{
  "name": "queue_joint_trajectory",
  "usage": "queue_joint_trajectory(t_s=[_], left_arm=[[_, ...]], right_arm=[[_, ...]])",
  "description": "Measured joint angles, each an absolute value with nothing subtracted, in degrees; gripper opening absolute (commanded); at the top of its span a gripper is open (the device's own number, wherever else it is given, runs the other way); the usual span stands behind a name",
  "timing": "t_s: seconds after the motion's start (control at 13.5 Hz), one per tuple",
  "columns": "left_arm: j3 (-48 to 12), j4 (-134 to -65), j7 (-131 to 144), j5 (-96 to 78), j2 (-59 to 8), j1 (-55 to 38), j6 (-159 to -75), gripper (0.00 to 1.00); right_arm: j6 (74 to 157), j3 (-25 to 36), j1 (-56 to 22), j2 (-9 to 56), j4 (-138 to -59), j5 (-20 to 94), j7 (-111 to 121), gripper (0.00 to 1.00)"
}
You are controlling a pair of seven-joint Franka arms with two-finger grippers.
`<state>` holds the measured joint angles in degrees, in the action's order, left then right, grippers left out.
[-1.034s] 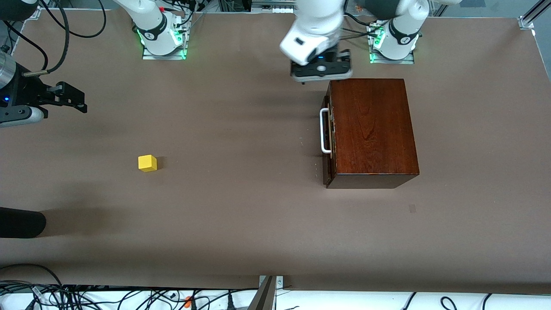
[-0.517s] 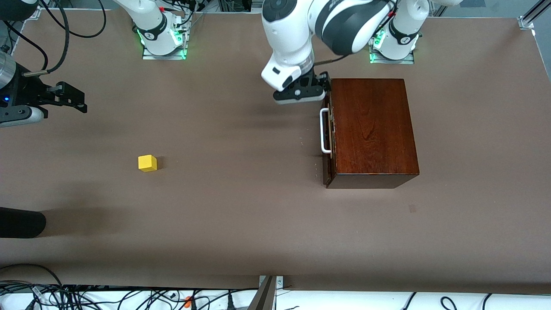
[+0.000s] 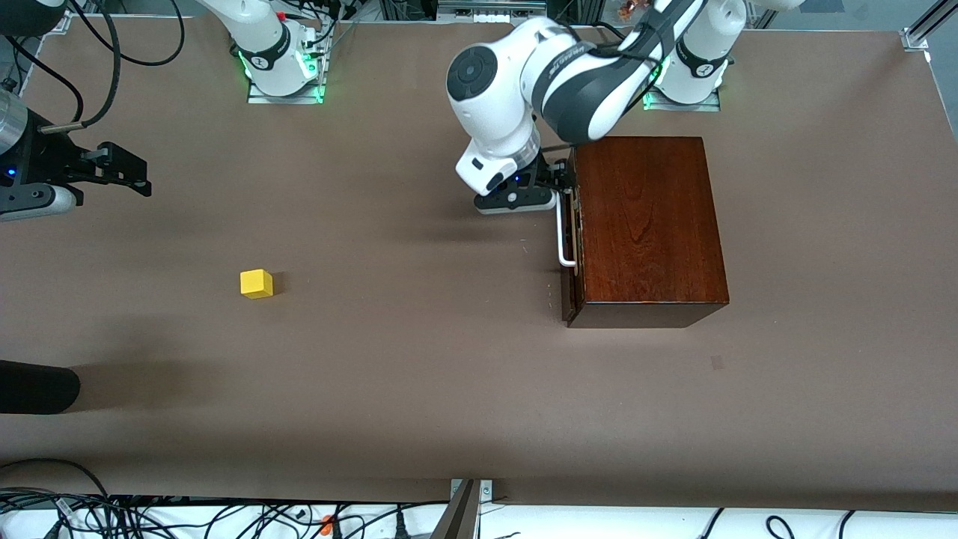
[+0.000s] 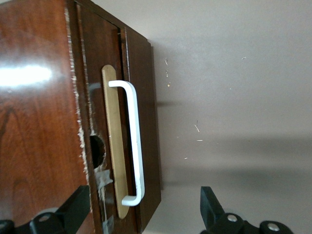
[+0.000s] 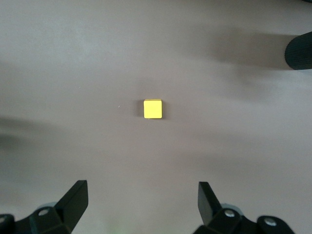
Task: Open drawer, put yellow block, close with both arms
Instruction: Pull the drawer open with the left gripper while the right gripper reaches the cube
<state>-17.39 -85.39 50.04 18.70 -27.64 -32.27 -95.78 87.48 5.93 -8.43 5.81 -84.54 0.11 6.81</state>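
Both jaws wide | left gripper [image 3: 560, 196] part-hidden at drawer [image 3: 572, 232] handle | right gripper [image 5: 141, 207] over yellow block [image 5: 152, 108]

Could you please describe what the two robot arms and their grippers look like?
Both arms are glossy white with dark grey joint bands and green-lit bases. The left gripper has a pale housing with a small blue light. The right gripper is black, with black cables looping to its wrist. Both show black wedge-shaped fingers.

white handle [image 4: 132, 141] on closed drawer [image 4: 142, 126] (dark front), left gripper [image 4: 141, 214] spread wide

no readable text, labels, brands or numbers on anything shown
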Motion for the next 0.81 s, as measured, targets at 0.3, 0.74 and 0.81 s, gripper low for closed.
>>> queue_joint_trajectory(t_s=[0.3, 0.74, 0.81], left_arm=[[-17.3, -89.8, 49.8, 20.3, -28.6, -31.9, -100.0, 1.00], [-17.0, -90.5, 49.5, 22.7, -31.3, -31.3, -101.9, 1.00], [-16.9, -90.5, 49.5, 22.7, -31.7, -31.3, -102.1, 1.00]], right_arm=[[87.5, 5.9, -8.4, 5.8, -84.5, 0.1, 6.8, 1.00], [87.5, 5.9, -8.4, 5.8, -84.5, 0.1, 6.8, 1.00], [87.5, 5.9, -8.4, 5.8, -84.5, 0.1, 6.8, 1.00]])
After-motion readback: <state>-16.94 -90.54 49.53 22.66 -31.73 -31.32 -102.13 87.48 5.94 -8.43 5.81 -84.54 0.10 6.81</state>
